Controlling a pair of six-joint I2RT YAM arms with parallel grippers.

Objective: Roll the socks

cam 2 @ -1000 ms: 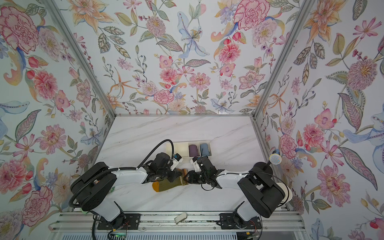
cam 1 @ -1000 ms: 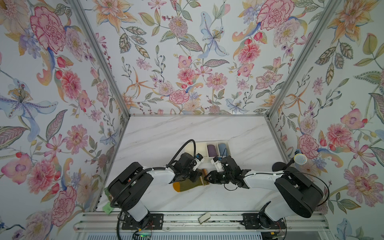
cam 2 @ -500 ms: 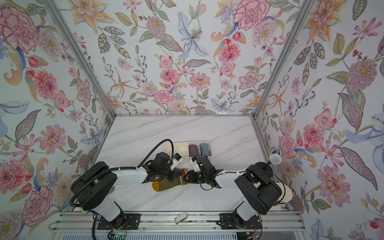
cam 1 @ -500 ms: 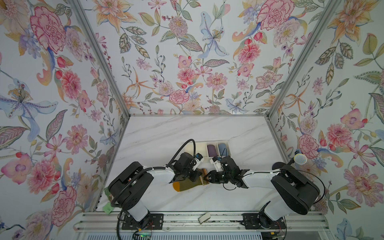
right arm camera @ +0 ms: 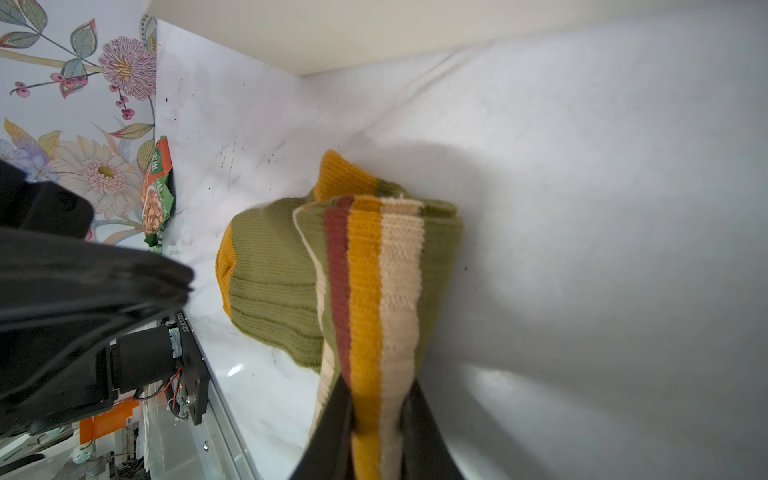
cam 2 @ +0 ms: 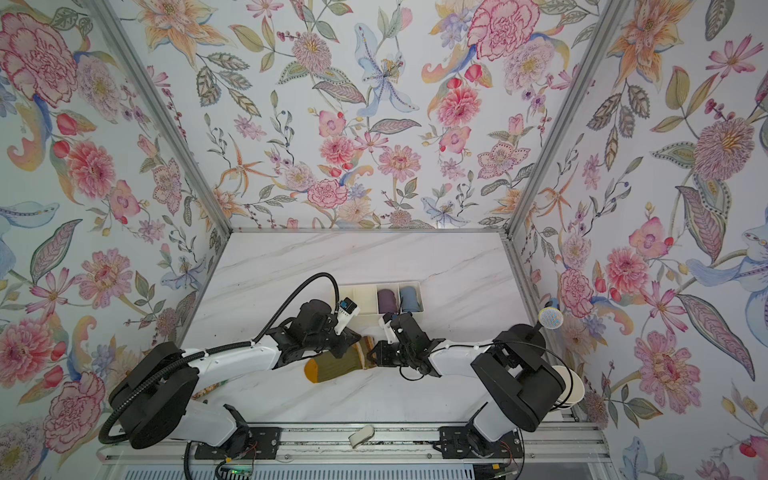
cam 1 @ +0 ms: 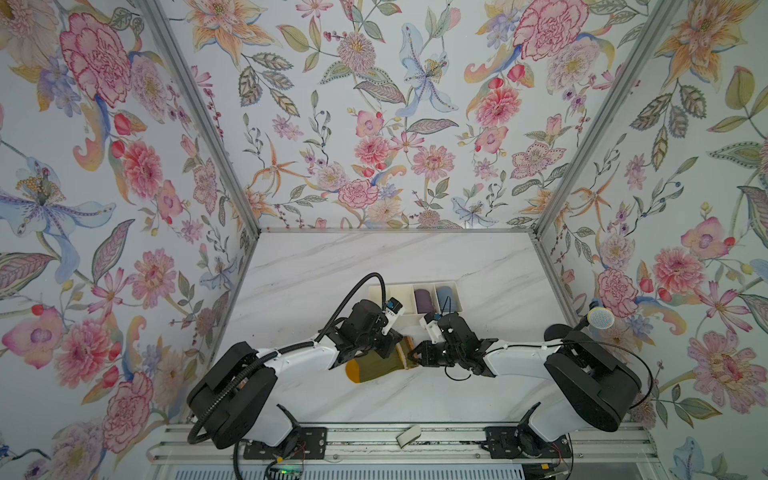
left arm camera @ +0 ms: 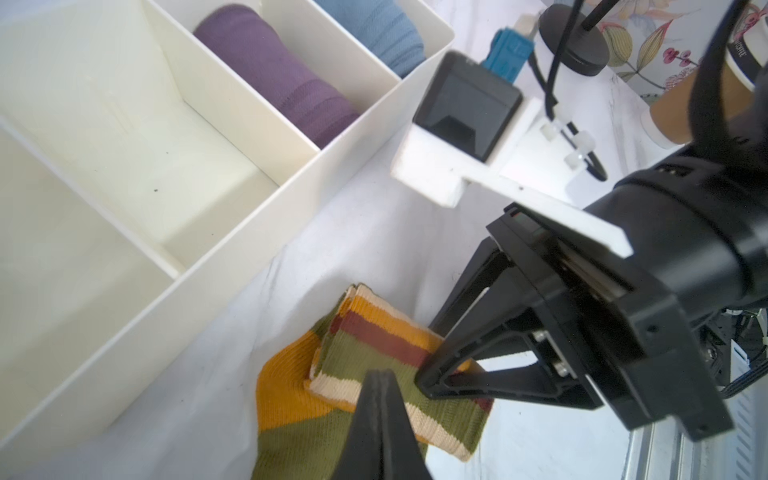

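Overhead scene of two robot arms meeting over a white marble-patterned worktop [cam 1: 374,266] inside a booth.

Nearest the camera, in the lower middle of both top views, a pair of olive-green ribbed socks [cam 1: 376,368] lies flat on the worktop. Their mustard-yellow toe points to the left of the frame, and the brown, orange and cream striped cuff is folded over at the right.

The left tool [left arm camera: 379,376] is closed, its two black fingers pressed together with nothing visible between them. Its tip sits over the green fabric beside the fold, though whether it presses down cannot be told.

The right tool [right arm camera: 378,390] grips the striped cuff, with one black finger on each side of the fabric.

Just behind the socks stands a cream plastic divided tray [cam 1: 399,287] holding a purple sock roll [cam 1: 423,300] and a blue sock roll [cam 1: 446,298]. Beyond it rises a floral-papered back wall [cam 1: 374,124].

Likely risks:
- The grip is at the cuff's edge, so it may catch only some layers, and the socks would separate as the roll begins.
- The two tools are very close together and could collide.
- The tray wall is near enough to snag the fabric.
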